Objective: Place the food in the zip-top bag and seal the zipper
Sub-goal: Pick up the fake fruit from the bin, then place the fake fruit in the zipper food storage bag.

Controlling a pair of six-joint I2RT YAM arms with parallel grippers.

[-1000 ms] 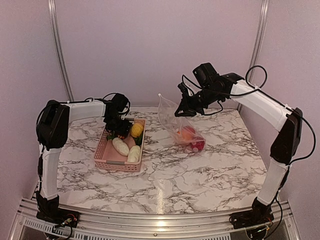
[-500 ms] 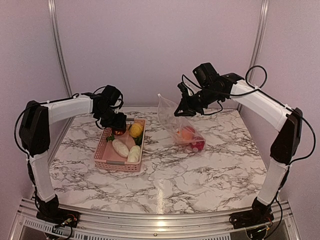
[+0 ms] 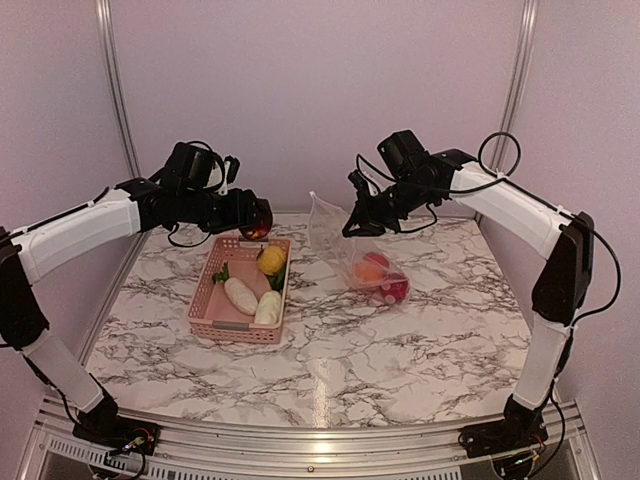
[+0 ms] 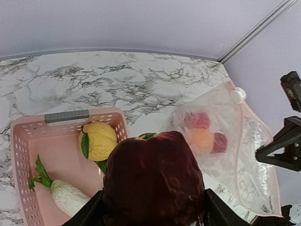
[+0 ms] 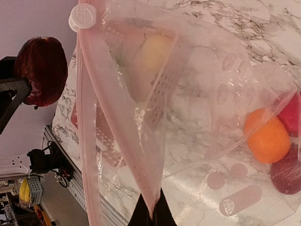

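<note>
My left gripper [image 3: 254, 216] is shut on a dark red toy fruit [image 4: 153, 181], held in the air over the far end of the pink basket [image 3: 203, 301]. In the basket lie a yellow lemon [image 3: 272, 260] and two white oblong pieces [image 3: 241, 295]. My right gripper [image 3: 350, 224] is shut on the upper edge of the zip-top bag [image 3: 345, 250] and holds its mouth up. The zipper [image 5: 87, 117] runs along that mouth, with a white slider [image 5: 82, 16] at its end. An orange piece [image 5: 266, 141] and red pieces [image 3: 395, 290] rest inside the bag.
The marble table [image 3: 400, 350] carries the basket at the left and the bag at centre right. Walls close the back and both sides, with metal posts [image 3: 118, 100] in the corners. A metal rail [image 3: 320, 440] lines the near edge.
The left arm has lifted the dark red fruit out of the basket and carried it up and to the right, toward the bag. The right gripper has shifted slightly left with the bag.
</note>
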